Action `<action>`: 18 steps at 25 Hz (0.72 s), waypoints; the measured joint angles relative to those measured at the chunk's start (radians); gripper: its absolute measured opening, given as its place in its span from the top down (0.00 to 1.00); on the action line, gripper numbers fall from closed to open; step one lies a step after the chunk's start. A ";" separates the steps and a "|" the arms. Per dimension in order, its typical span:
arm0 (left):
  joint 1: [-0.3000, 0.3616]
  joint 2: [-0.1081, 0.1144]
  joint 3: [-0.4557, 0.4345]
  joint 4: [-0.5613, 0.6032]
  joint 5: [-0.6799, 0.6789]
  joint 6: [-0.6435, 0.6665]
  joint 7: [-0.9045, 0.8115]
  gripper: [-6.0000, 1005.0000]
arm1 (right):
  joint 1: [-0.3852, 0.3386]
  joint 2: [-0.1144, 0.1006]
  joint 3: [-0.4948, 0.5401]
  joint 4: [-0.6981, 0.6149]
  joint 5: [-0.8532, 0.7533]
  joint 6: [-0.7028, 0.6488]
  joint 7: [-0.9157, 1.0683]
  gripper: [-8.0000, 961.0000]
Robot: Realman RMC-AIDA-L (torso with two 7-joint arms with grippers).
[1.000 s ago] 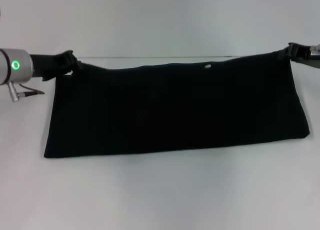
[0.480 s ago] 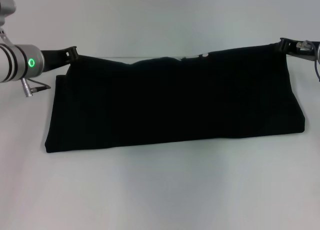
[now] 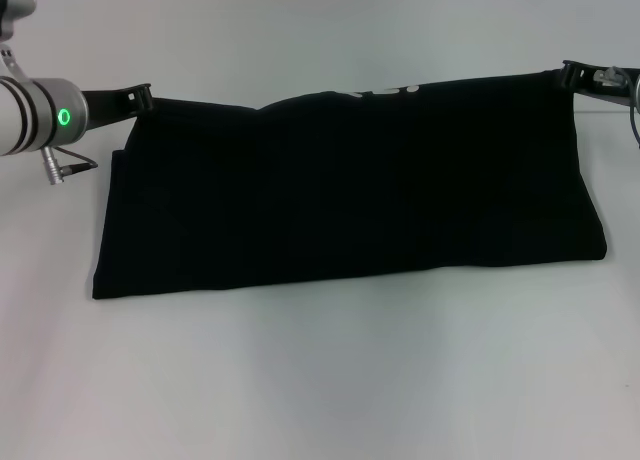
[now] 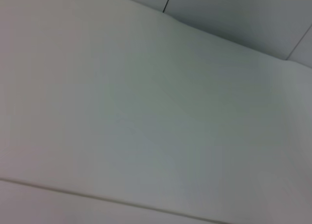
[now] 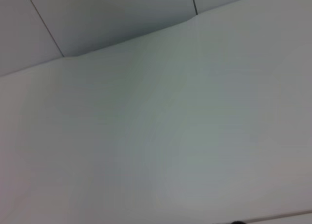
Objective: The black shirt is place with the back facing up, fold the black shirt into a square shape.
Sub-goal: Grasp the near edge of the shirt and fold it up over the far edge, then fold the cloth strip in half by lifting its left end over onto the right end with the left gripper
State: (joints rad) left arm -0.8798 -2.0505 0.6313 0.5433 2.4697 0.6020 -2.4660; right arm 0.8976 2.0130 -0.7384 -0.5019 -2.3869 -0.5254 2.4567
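The black shirt (image 3: 350,195) hangs as a wide dark sheet across the head view, its top edge lifted and its lower edge lying on the white table (image 3: 330,380). At the upper left corner my left gripper (image 3: 140,97) is shut on the shirt. The upper right corner is pinched by my right gripper (image 3: 568,76), also shut on the fabric. A bit of white print shows along the top edge near the middle. Both wrist views show only pale wall and surface, with no shirt or fingers in them.
The white table spreads in front of the shirt's lower edge. A pale wall (image 3: 320,30) stands behind. The left arm's silver wrist with a green light (image 3: 62,117) sits at the far left.
Both grippers have moved a little forward with the shirt's top corners. The left wrist has shifted slightly to the right. A sag has formed in the top edge left of centre.
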 joint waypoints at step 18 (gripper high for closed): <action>-0.026 0.048 0.029 -0.003 -0.003 0.175 -0.179 0.76 | 0.042 -0.094 -0.045 0.001 -0.042 -0.158 0.083 0.87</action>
State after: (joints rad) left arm -0.9054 -2.0022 0.6599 0.5400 2.4667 0.7772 -2.6446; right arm 0.9400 1.9187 -0.7829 -0.5010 -2.4285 -0.6838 2.5394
